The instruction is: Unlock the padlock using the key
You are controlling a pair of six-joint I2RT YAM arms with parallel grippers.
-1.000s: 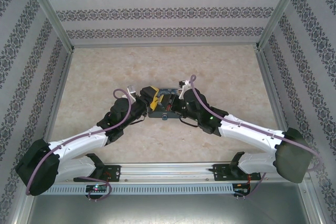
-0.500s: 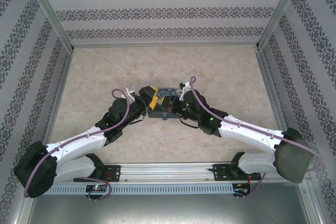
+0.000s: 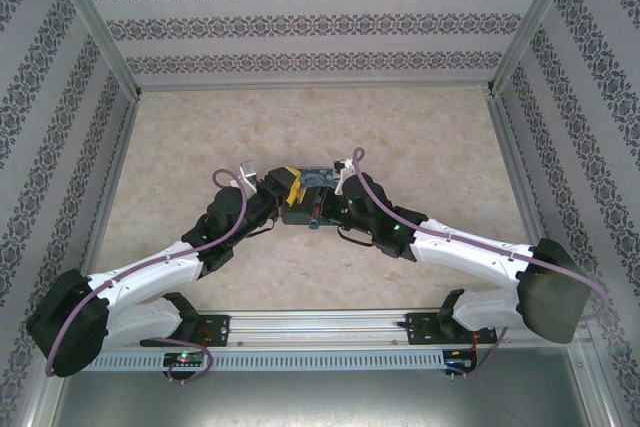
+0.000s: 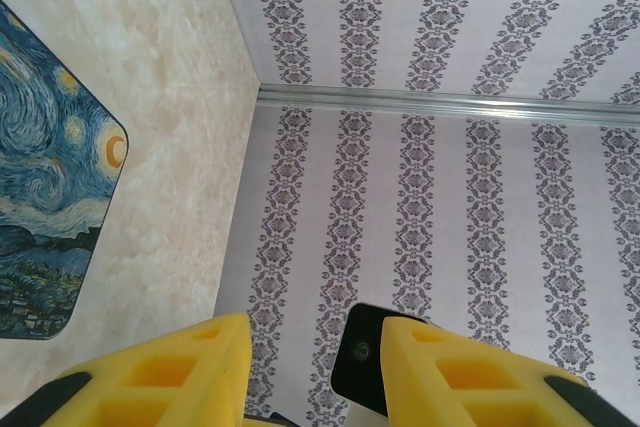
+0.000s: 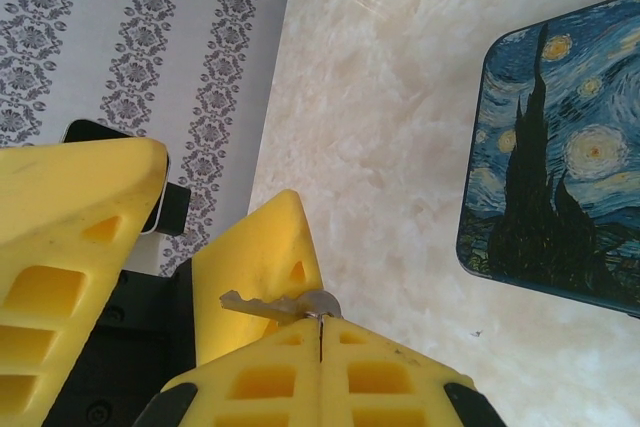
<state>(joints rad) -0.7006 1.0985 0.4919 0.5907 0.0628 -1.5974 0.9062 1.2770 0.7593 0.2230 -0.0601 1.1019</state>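
My right gripper (image 5: 320, 332) is shut on the key (image 5: 268, 304), a thin silvery sliver whose toothed blade sticks out to the left across a yellow finger (image 5: 258, 267) of the left gripper. My left gripper (image 4: 315, 372) is open, with only the patterned wall and a black part showing in its gap. In the top view the left gripper (image 3: 291, 187) and the right gripper (image 3: 318, 207) meet tip to tip at the table's middle. The padlock is hidden behind the grippers.
The blue-and-yellow Starry Night case (image 3: 318, 179) lies flat just behind the two grippers; it is also the case (image 5: 560, 147) at the right and the case (image 4: 45, 197) at the left. Patterned walls enclose the marble-look table (image 3: 200, 137).
The right arm has barely moved, its gripper still close beside the left gripper. The left gripper has stayed where it was.
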